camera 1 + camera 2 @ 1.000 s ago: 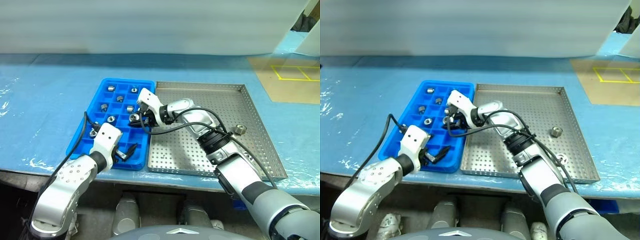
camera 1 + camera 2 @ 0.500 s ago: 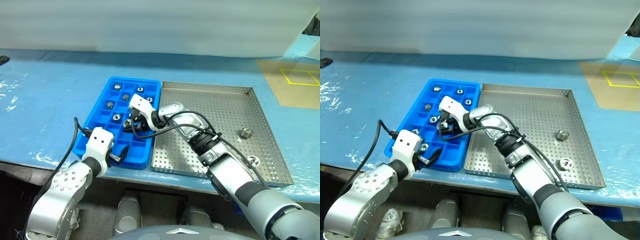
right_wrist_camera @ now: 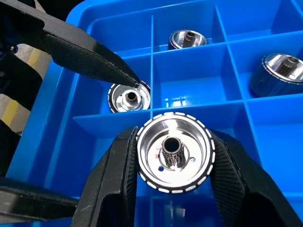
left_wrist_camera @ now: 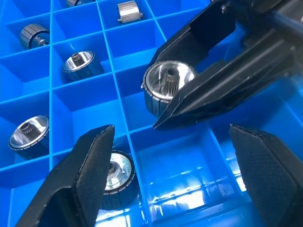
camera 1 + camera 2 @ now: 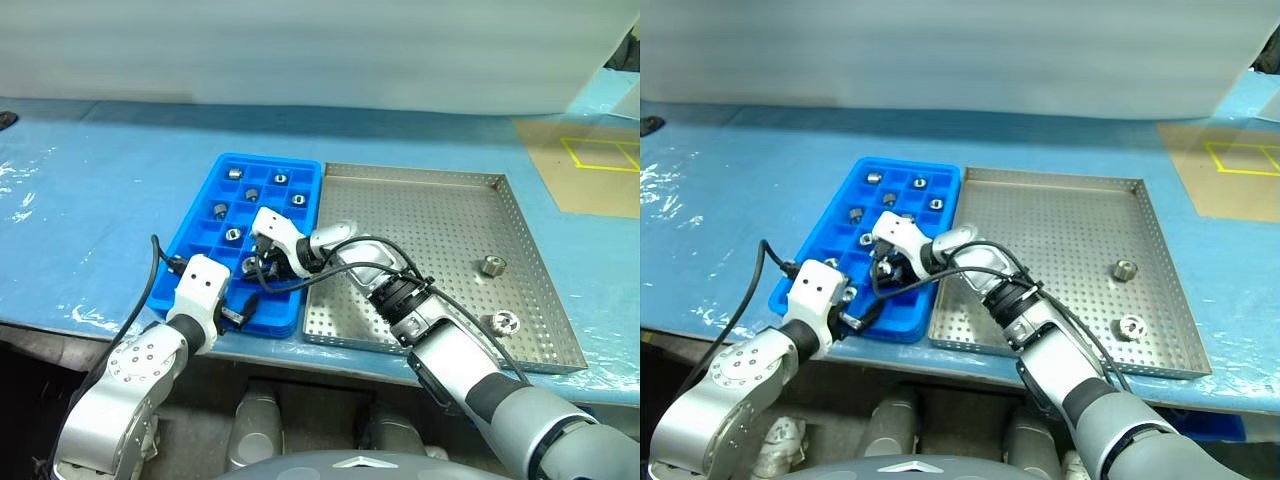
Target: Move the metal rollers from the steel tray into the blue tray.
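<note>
Since a second ago the right tool (image 3: 173,189) has sunk toward the blue tray's (image 5: 300,315) near rows, clamped on a roller (image 3: 173,159); releasing off-centre could perch it on a divider. Beside it, the left tool (image 4: 173,165) gapes empty, risking collision. Two rollers (image 5: 491,266) remain in the steel tray (image 5: 420,175).

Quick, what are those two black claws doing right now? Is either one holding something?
Left gripper: open, holding nothing, above the bright blue compartmented plastic tray.
Right gripper: shut on a small shiny metal roller, over the same tray.
</note>
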Robot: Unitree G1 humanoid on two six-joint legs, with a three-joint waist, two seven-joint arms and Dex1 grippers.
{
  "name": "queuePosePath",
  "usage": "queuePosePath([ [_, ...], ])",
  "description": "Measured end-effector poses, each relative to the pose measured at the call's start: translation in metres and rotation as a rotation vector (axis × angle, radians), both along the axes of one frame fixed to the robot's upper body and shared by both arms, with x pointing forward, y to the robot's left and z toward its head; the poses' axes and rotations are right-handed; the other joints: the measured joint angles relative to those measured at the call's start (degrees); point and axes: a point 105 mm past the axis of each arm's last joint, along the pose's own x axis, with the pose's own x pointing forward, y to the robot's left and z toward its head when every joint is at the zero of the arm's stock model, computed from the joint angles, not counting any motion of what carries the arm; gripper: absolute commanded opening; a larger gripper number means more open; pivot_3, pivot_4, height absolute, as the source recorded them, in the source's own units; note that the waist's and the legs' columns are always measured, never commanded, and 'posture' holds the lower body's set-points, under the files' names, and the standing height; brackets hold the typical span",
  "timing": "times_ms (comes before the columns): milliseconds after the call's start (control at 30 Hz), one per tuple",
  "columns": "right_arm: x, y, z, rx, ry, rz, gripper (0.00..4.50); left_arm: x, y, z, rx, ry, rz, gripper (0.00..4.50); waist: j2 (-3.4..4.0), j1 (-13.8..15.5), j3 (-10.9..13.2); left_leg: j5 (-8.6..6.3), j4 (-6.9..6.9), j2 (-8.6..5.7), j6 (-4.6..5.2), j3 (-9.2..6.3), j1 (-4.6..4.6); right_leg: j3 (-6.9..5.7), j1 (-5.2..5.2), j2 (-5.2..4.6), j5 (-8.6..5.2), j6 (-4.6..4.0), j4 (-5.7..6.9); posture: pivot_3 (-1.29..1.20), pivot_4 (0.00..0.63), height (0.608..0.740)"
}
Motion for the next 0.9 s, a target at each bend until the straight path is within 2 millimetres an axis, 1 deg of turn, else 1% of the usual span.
queuePosePath([
  [233, 0.006, 0.007, -0.004, -0.002, -0.044, -0.071, 1.71, 0.001, -0.001, 0.001, -0.002, -0.01, -0.005, 4.07, 0.0, -0.05, 0.0, 0.01, -0.02, -0.01, -0.02, 0.0, 0.0, 0.0, -0.01, 0.0, 0.0, 0.0, 0.0, 0.35, 0.15, 0.74],
  [400, 0.011, 0.007, -0.006, -0.006, -0.054, -0.095, 1.71, 0.002, -0.003, 0.002, -0.003, -0.015, -0.013, 4.07, 0.0, 0.0, 0.0, 0.01, -0.03, 0.0, -0.02, 0.0, 0.0, 0.0, 0.0, -0.01, 0.0, 0.0, -0.01, 0.35, 0.15, 0.74],
  [467, 0.012, 0.006, -0.006, -0.007, -0.059, -0.097, 2.46, 0.001, -0.005, 0.001, -0.005, -0.011, -0.022, 4.07, 0.0, 0.04, 0.0, 0.01, -0.03, 0.0, -0.03, -0.01, 0.01, 0.01, 0.01, -0.02, 0.0, 0.0, 0.0, 0.35, 0.15, 0.74],
  [667, 0.009, 0.008, -0.006, 0.002, -0.062, -0.067, 4.4, 0.003, -0.006, 0.001, -0.006, -0.014, -0.024, 4.07, 0.03, 0.0, 0.02, 0.09, -0.06, 0.0, -0.16, -0.01, 0.12, 0.01, 0.02, 0.01, 0.0, 0.01, 0.17, 0.32, 0.15, 0.74],
  [700, 0.009, 0.008, -0.005, 0.008, -0.064, -0.065, 4.49, 0.004, -0.007, 0.0, -0.009, -0.006, -0.025, 4.07, 0.03, 0.05, 0.02, 0.11, -0.07, 0.02, -0.19, -0.02, 0.12, 0.0, 0.02, 0.01, 0.0, 0.01, 0.2, 0.3, 0.15, 0.74],
  [767, 0.012, 0.005, -0.001, 0.044, -0.071, -0.076, 4.49, 0.008, -0.008, 0.001, -0.019, -0.009, -0.035, 4.07, 0.04, 0.32, 0.04, 0.14, -0.07, 0.05, -0.23, -0.01, 0.12, 0.01, 0.02, 0.0, -0.13, 0.24, 0.32, 0.27, 0.15, 0.74],
  [900, 0.029, -0.02, 0.016, 0.143, -0.108, -0.159, 4.49, 0.024, -0.019, 0.018, -0.046, -0.069, -0.101, 4.07, 0.0, 0.64, 0.07, 0.17, -0.07, 0.03, -0.27, 0.01, 0.18, 0.1, 0.07, -0.11, -0.15, 0.28, 0.49, 0.2, 0.15, 0.74],
])
